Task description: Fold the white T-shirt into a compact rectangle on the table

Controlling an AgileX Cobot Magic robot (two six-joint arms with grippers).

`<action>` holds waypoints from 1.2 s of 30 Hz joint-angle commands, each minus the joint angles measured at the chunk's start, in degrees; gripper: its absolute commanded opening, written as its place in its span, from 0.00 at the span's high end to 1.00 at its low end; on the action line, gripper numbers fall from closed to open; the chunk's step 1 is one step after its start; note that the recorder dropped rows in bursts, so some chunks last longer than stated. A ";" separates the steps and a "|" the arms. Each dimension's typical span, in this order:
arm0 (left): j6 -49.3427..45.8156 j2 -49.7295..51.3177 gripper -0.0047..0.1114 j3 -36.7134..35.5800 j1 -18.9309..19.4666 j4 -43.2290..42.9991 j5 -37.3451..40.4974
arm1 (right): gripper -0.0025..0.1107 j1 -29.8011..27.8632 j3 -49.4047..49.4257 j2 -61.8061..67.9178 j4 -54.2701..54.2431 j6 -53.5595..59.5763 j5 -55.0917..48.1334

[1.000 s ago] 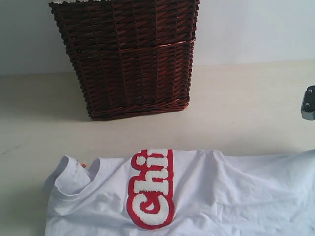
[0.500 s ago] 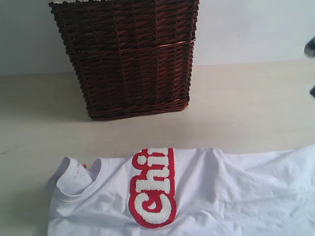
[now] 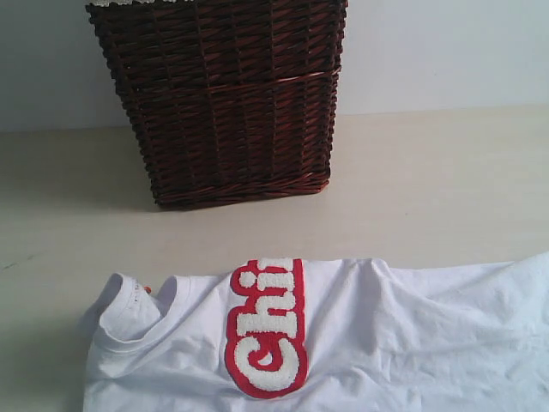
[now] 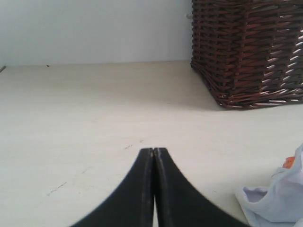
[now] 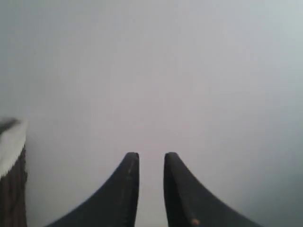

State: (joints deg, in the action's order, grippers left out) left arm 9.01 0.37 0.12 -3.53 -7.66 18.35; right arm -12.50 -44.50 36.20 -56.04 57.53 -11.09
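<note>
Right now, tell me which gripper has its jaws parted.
The right gripper: a gap shows between its dark tips, with nothing held. The left gripper has its tips pressed together.

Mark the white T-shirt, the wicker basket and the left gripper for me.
white T-shirt [image 3: 386, 335]: exterior view, plain cloth on its body.
wicker basket [image 3: 227, 103]: exterior view, middle of its front wall.
left gripper [image 4: 154, 151]: left wrist view, where the shut fingertips meet.
</note>
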 commanded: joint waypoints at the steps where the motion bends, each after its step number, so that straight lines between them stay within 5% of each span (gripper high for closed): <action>1: -0.01 -0.37 0.96 -0.12 0.16 0.00 -0.62 | 0.65 1.16 11.37 -14.68 12.87 0.18 -8.39; 4: -0.01 -0.37 0.96 -0.12 0.16 0.00 -0.62 | 0.57 1.16 15.91 -22.41 15.12 -0.41 -14.39; 9: -0.01 -0.37 0.96 -0.12 0.16 0.00 -0.62 | 0.56 1.16 16.70 -31.52 14.69 -1.34 -27.93; 12: -0.01 -0.37 0.96 -0.12 0.16 0.00 -0.62 | 0.57 3.54 16.70 -34.35 19.00 -8.67 -27.05; 19: -0.01 -0.37 0.96 -0.12 0.16 0.00 -0.47 | 0.57 7.24 24.41 -36.20 61.00 -67.88 -7.38; 21: -0.01 -0.37 0.96 -0.12 0.16 0.00 -0.47 | 0.57 8.36 27.62 -36.20 65.16 -73.72 -5.10; 36: -0.01 -0.37 0.96 -0.12 0.16 0.00 -0.47 | 0.57 8.50 43.88 -36.20 57.13 -64.48 -6.04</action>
State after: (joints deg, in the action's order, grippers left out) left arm 9.01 0.37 0.12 -3.53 -7.66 18.35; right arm -4.19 -2.48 0.28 4.88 -8.54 -17.09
